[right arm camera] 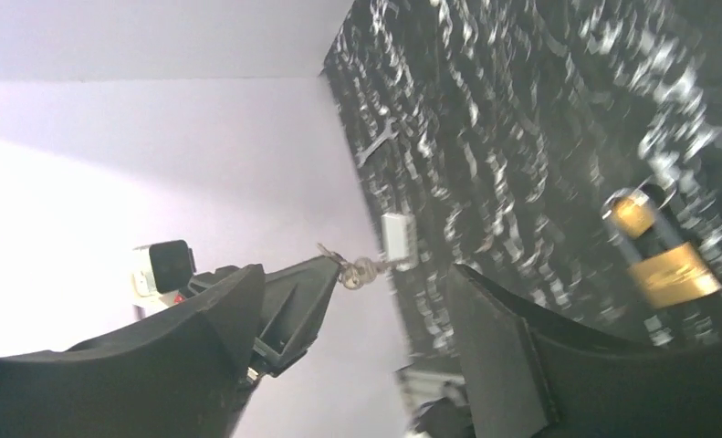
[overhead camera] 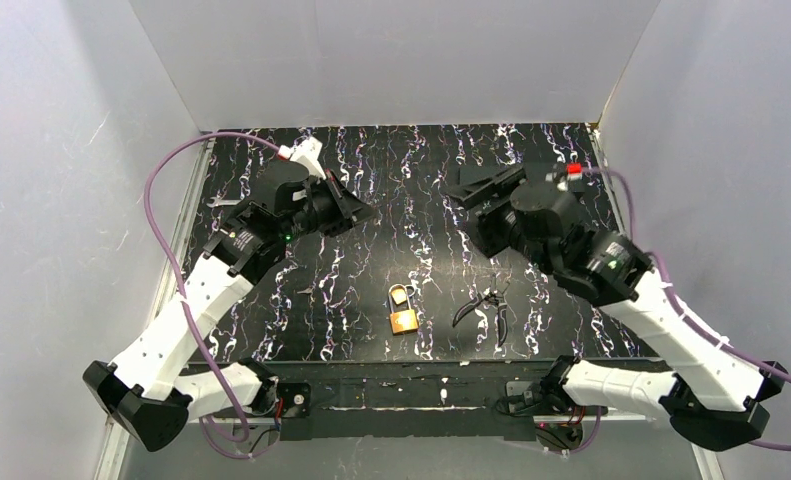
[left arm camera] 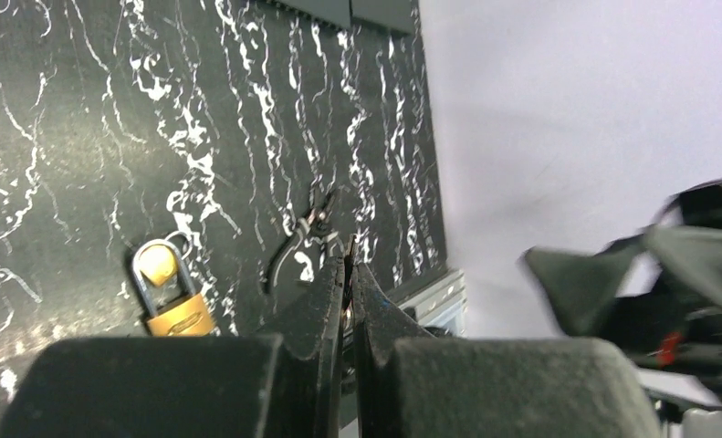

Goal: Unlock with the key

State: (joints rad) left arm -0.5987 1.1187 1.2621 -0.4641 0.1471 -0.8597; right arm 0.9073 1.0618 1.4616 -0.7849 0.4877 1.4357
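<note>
While left fingers (left arm camera: 325, 310) pinch the key (right arm camera: 359, 271) aloft, right fingers (right arm camera: 494, 347) gape; padlocks (overhead camera: 403, 310) lie near the table's (overhead camera: 371, 240) front edge.

A table (overhead camera: 401, 170) with a black top veined in white is enclosed by plain white walls (overhead camera: 391, 60) at the back and on both sides. A pair of black-handled pliers (overhead camera: 489, 297) is laid flat on it, right of the middle and near the front edge. Their curved handles are spread apart and turned toward the front, and the head is turned toward the back. The same pliers (left arm camera: 293, 242) are seen in the left wrist view. A small silver wrench (overhead camera: 221, 202) is laid at the far left edge, just beside the side wall. It is also seen in the right wrist view (right arm camera: 378, 144). A dark rail (overhead camera: 411, 385) is fixed along the front edge.
</note>
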